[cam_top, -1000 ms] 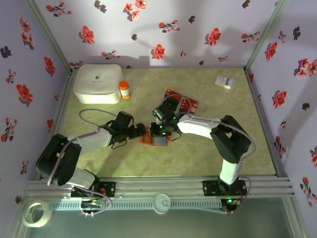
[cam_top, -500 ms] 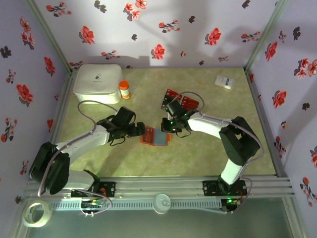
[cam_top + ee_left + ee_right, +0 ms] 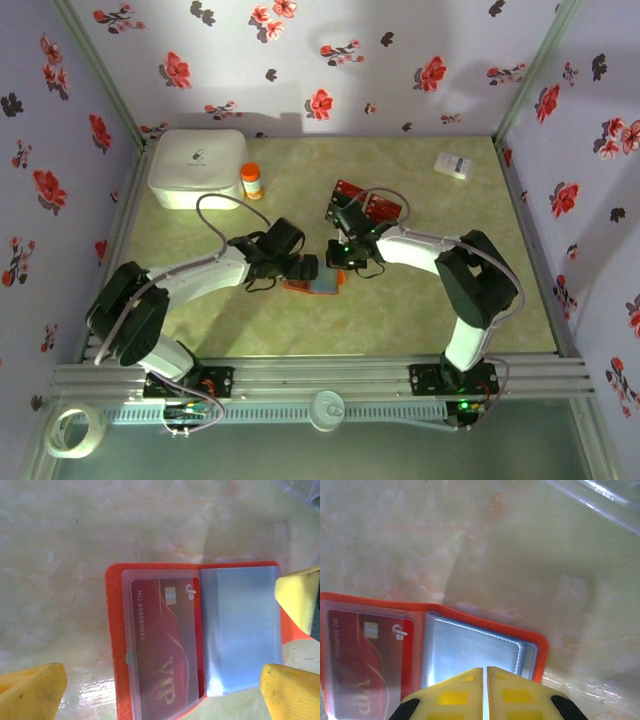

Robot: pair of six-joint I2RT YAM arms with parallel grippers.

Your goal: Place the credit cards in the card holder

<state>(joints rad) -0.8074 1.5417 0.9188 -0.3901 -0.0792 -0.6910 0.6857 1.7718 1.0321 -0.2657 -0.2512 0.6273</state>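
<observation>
**Operator:** Where is the card holder [image 3: 314,285] lying?

**Technician:** It is lying open and flat on the counter [image 3: 410,320], near the middle, between the two arms. In the left wrist view, a red VIP card [image 3: 161,647] is sitting in the clear sleeve on the left half of the card holder [image 3: 114,645]. A bluish-grey sleeve [image 3: 242,630] is covering the right half.

**Operator:** How is each end effector standing?

**Technician:** The left end effector [image 3: 162,692] is standing wide over the holder, gripping nothing. The right end effector [image 3: 485,687] is standing slightly open with its yellow fingers close together, empty, at the near edge of the bluish-grey sleeve. I cannot tell whether it is touching.

**Operator:** Where are the other credit cards [image 3: 368,206] lying?

**Technician:** The red ones are lying loose on the counter just beyond the right arm.
</observation>
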